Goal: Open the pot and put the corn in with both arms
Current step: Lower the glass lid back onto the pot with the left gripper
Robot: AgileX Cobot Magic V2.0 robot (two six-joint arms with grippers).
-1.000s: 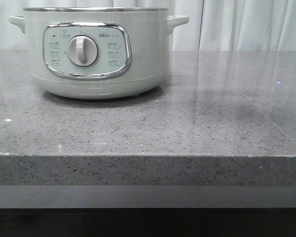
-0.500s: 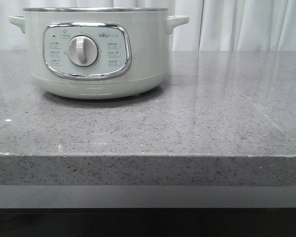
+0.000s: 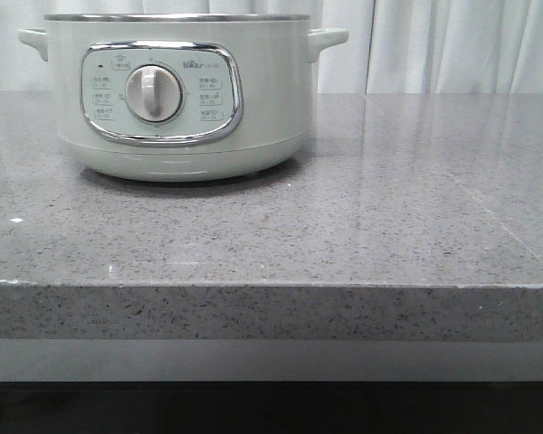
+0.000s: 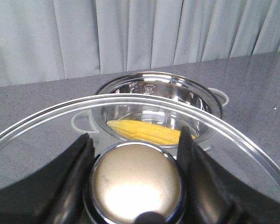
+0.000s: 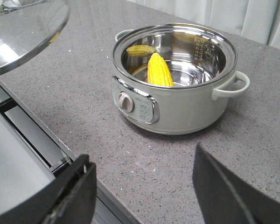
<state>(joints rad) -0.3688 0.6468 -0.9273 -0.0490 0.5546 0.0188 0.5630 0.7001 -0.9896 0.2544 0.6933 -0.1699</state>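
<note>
The pale mint pot (image 3: 181, 99) stands at the back left of the grey counter, lid off, dial facing front. In the right wrist view the pot (image 5: 177, 107) is open and the yellow corn (image 5: 159, 70) leans inside its steel bowl. My left gripper (image 4: 135, 140) is shut on the chrome knob (image 4: 136, 182) of the glass lid (image 4: 46, 121), held in the air on the near side of the pot (image 4: 158, 100), with the corn (image 4: 144, 131) visible through the glass. The right gripper (image 5: 141, 156) hangs open and empty over the counter's front edge. Neither gripper shows in the front view.
Pale curtains (image 3: 452, 45) hang behind the counter. The stone counter (image 3: 389, 208) runs right of the pot to its front edge (image 3: 271, 312). In the right wrist view the lifted lid (image 5: 23, 32) sits off to the pot's side, with a lower ledge (image 5: 18, 140) beneath.
</note>
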